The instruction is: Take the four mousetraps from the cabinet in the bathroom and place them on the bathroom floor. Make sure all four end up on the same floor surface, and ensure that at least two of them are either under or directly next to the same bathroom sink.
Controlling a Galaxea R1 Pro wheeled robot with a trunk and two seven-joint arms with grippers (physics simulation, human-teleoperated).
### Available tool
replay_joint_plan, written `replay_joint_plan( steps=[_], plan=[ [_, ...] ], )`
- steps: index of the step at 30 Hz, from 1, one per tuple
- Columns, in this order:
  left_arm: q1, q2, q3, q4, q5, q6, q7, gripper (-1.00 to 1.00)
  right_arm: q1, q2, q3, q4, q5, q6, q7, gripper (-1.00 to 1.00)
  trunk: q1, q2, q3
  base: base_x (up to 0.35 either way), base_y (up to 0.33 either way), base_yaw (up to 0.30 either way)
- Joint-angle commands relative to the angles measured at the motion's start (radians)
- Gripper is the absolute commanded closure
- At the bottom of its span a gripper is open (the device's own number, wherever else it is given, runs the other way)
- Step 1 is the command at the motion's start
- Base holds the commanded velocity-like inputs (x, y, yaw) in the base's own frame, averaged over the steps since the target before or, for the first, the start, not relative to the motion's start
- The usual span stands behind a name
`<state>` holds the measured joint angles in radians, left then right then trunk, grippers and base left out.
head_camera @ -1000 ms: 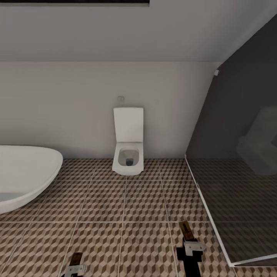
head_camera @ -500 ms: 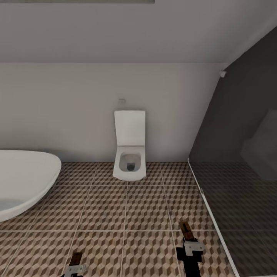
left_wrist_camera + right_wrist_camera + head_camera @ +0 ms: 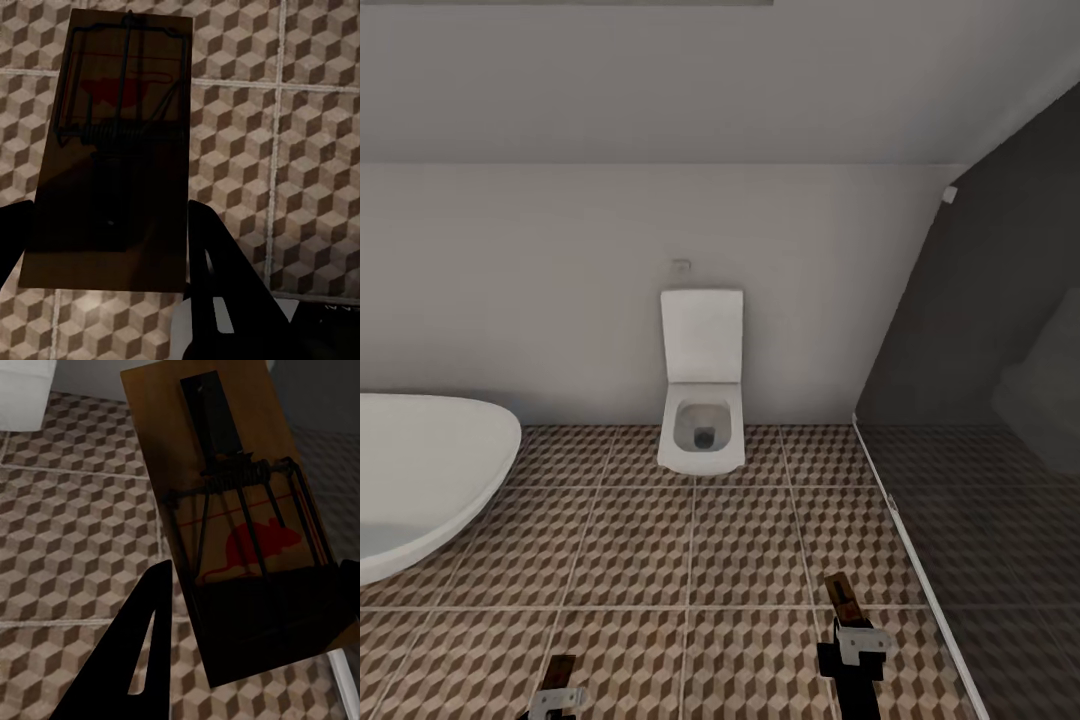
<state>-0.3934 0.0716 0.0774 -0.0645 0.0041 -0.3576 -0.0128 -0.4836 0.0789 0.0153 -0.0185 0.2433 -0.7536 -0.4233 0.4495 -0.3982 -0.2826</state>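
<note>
Mousetraps in hand, one per arm; left mousetrap [image 3: 112,157] sits flat between the left gripper's [image 3: 109,247] dark fingers [image 3: 225,277], jaws closed on its near end, red mark and wire spring at the far end, tiled floor behind it; in the head view its tip [image 3: 559,670] pokes out above the left gripper [image 3: 557,700] at the lower edge; right mousetrap [image 3: 240,517] clamped the same way by the right gripper [image 3: 247,615], jaws closed on the board's end with the red mouse print just beyond them, one finger [image 3: 127,652] visible beside the board; head view shows it [image 3: 841,600] sticking forward from the right gripper [image 3: 855,640], held above the bathroom floor [image 3: 690,560], not touching it.

Floor is cube-pattern tile with pale grout; square white toilet [image 3: 702,400] straight ahead against the back wall, lid up, small flush plate [image 3: 681,267] on the wall above it; oval white bathtub [image 3: 420,480] at the left, its rim overhanging the tiles; dark glass shower screen [image 3: 980,420] at the right, with a pale bottom rail [image 3: 915,570] running along the floor just beside the right gripper; tiling continues behind the glass.
</note>
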Motion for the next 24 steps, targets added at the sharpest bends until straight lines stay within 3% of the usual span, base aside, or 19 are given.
replay_joint_plan(
  steps=[1,4,6,7,9,10,12,15,16,19,21,24],
  plan=[
    [-0.001,-0.001,0.008,-0.003,-0.004,-0.001,0.003,1.00,-0.001,0.001,0.001,0.000,0.008,0.000,-0.009,1.00,0.001,-0.002,-0.002,0.001,0.001,0.000],
    [-0.001,-0.007,0.012,-0.046,-0.005,0.028,0.007,1.00,-0.001,0.005,0.002,-0.003,0.009,0.002,-0.011,1.00,0.001,-0.002,-0.002,0.000,0.000,0.000],
    [-0.001,-0.011,0.013,-0.130,-0.005,0.115,0.009,1.00,-0.001,0.008,0.002,-0.007,0.012,0.023,-0.011,1.00,0.001,-0.002,-0.002,0.000,0.000,0.000],
    [-0.001,-0.012,0.013,-0.190,-0.004,0.193,0.009,1.00,-0.001,0.010,0.002,-0.016,0.013,0.050,-0.009,1.00,0.001,-0.002,-0.002,0.000,0.000,0.000],
    [-0.001,-0.013,0.013,-0.325,-0.003,0.385,0.008,1.00,-0.001,0.023,0.002,-0.075,0.013,0.143,-0.002,1.00,0.001,-0.002,-0.002,0.000,0.000,0.000],
    [-0.001,-0.013,0.013,-0.359,-0.003,0.431,0.008,1.00,-0.001,0.027,0.002,-0.100,0.013,0.173,0.003,1.00,0.001,-0.002,-0.002,0.000,0.000,0.000],
    [-0.004,-0.014,0.013,-0.473,-0.002,0.577,0.008,1.00,-0.001,0.042,0.002,-0.209,0.012,0.306,0.043,1.00,0.001,-0.002,-0.002,0.000,0.000,0.000],
    [-0.031,-0.020,0.013,-0.555,-0.001,0.697,0.011,1.00,-0.001,0.051,0.000,-0.362,0.007,0.486,0.146,1.00,0.001,-0.002,-0.002,0.000,0.000,0.000],
    [-0.075,-0.025,0.013,-0.556,-0.001,0.749,0.017,1.00,-0.001,0.053,-0.001,-0.436,-0.002,0.551,0.176,1.00,0.001,-0.002,-0.002,0.000,0.000,0.000],
    [-0.166,-0.032,0.013,-0.491,-0.002,0.815,0.044,1.00,-0.001,0.054,-0.001,-0.530,-0.044,0.638,0.198,1.00,0.001,-0.002,-0.002,0.000,0.000,0.000],
    [-0.239,-0.033,0.012,-0.426,-0.002,0.835,0.069,1.00,-0.004,0.054,-0.001,-0.563,-0.088,0.709,0.206,1.00,0.001,-0.002,-0.002,0.000,0.000,0.000],
    [-0.297,-0.034,0.012,-0.388,-0.004,0.844,0.085,1.00,-0.017,0.057,-0.001,-0.581,-0.114,0.792,0.210,1.00,0.001,-0.002,-0.002,0.000,0.000,0.000]
  ],
)
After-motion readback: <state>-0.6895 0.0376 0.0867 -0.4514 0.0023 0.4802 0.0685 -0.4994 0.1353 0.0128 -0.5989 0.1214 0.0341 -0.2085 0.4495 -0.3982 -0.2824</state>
